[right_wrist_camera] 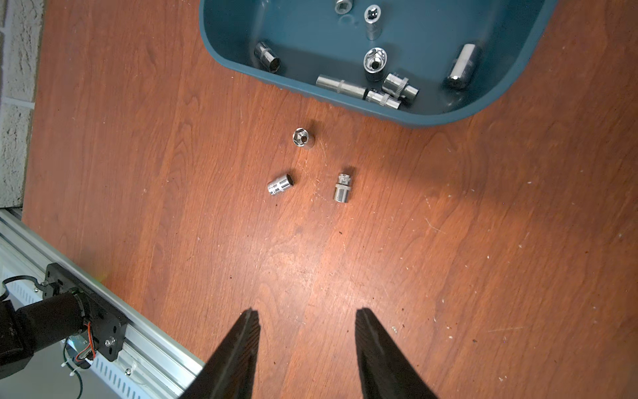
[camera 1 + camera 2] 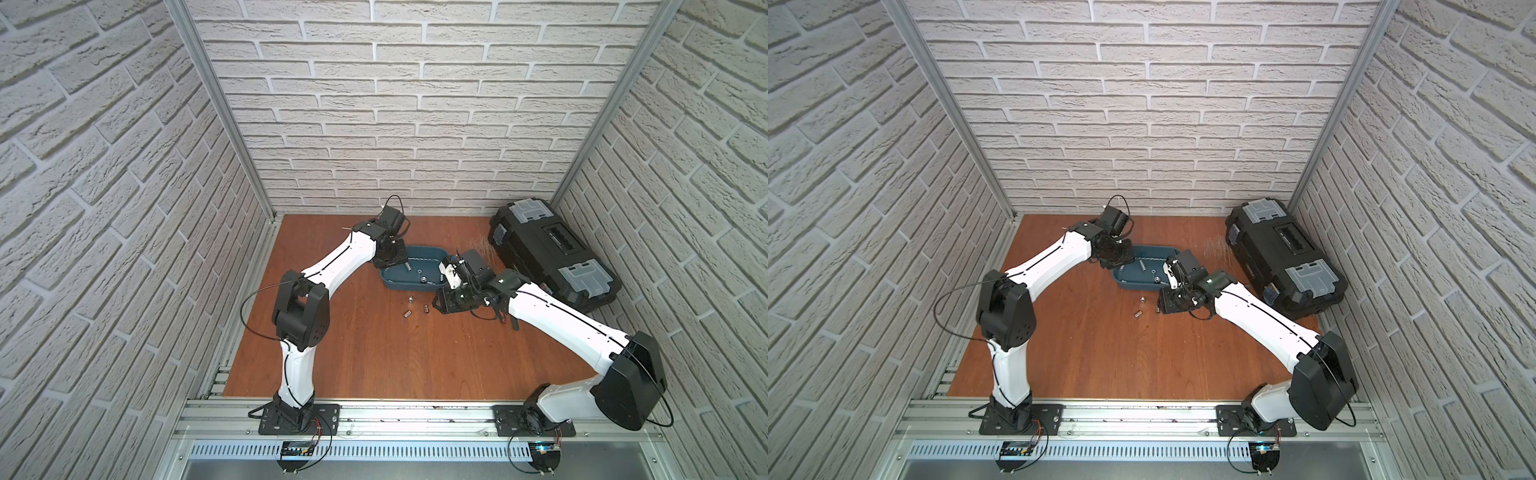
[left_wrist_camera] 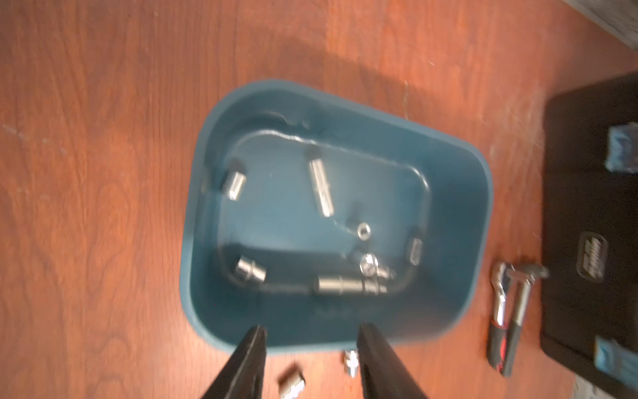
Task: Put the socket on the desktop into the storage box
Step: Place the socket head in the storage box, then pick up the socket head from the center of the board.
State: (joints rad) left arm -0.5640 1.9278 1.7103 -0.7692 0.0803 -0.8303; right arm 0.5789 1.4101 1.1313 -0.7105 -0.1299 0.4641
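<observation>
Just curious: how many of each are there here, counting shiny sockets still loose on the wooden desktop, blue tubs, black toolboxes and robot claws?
Sockets loose on the desktop: 3
Teal storage box: 1
Black toolbox: 1
Claws, both open and empty: 2 (left claw, right claw)
Total: 7
</observation>
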